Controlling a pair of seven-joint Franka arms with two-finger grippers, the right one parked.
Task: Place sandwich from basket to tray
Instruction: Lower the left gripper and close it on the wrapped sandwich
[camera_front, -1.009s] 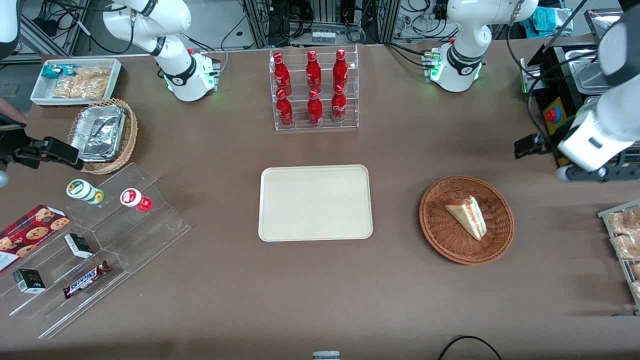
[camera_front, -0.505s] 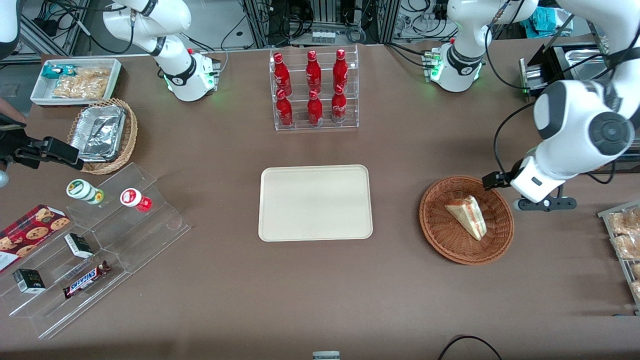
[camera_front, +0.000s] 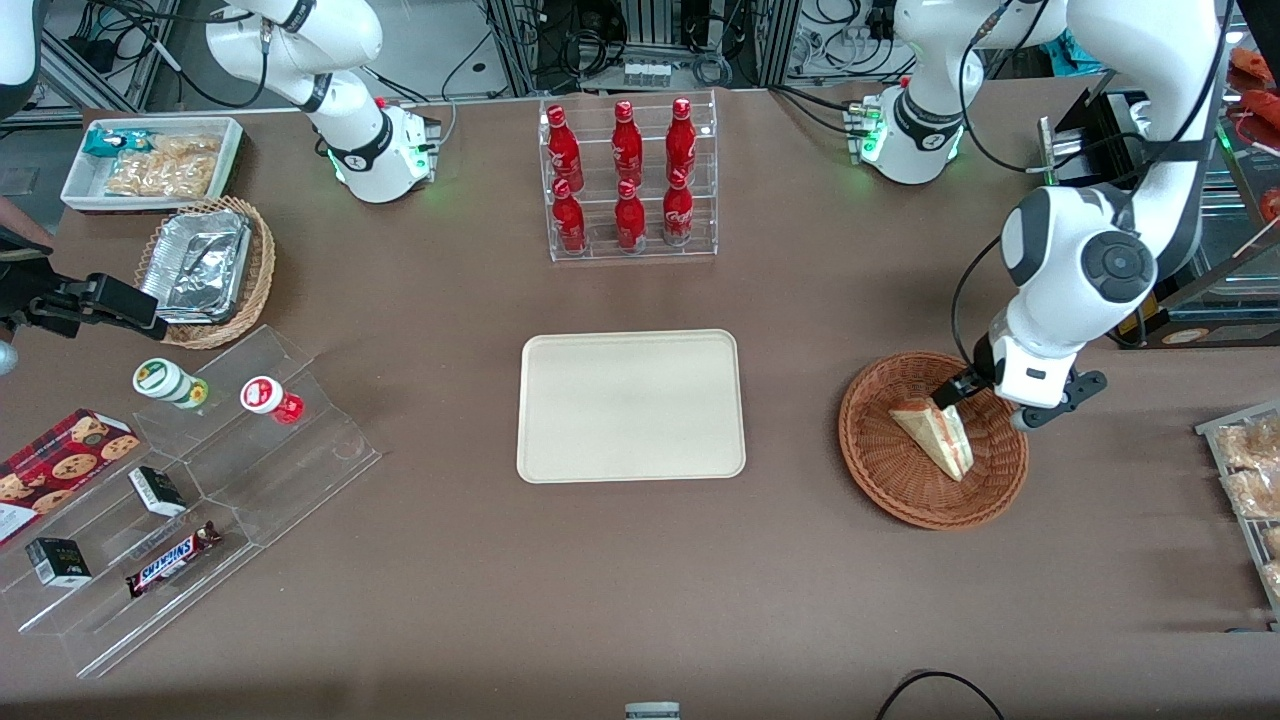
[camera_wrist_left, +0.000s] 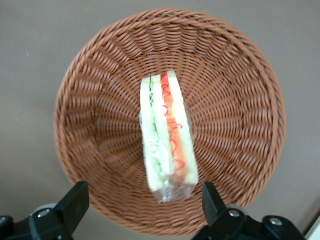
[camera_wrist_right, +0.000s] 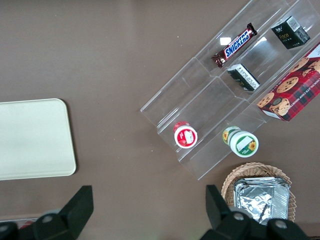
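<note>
The sandwich (camera_front: 935, 434) lay in the reddish-brown wicker basket (camera_front: 880, 470), toward the working arm's end of the table, and the cream tray (camera_front: 630, 405) sat well apart from it near the table's middle, with nothing on it. The left arm's gripper (camera_front: 957, 398) hung over the basket, above the end of the wedge that lies farther from the front camera, and its 2 fingers stood spread wide with nothing between them. In the left wrist view the sandwich (camera_wrist_left: 166, 135) ran lengthwise away from the gripper (camera_wrist_left: 145, 205), its cut edge of red, orange and green filling turned up toward the camera, and the wrapped broad end sat nearest the fingertips (camera_wrist_left: 75, 197). That is the relation the coming move seems to turn on: the wedge's long axis lay across the line joining the 2 fingers, so the pads faced its 2 flat bread faces, and a straight descent would likely bracket the narrow thickness, not the length. The gap looked far wider than the sandwich, so the closing should have room. The gripper appeared centred near the broad end, not mid-length, so a small advance along the wedge might give a steadier hold. No contact with bread or wicker basket (camera_wrist_left: 235, 90) was visible yet.
</note>
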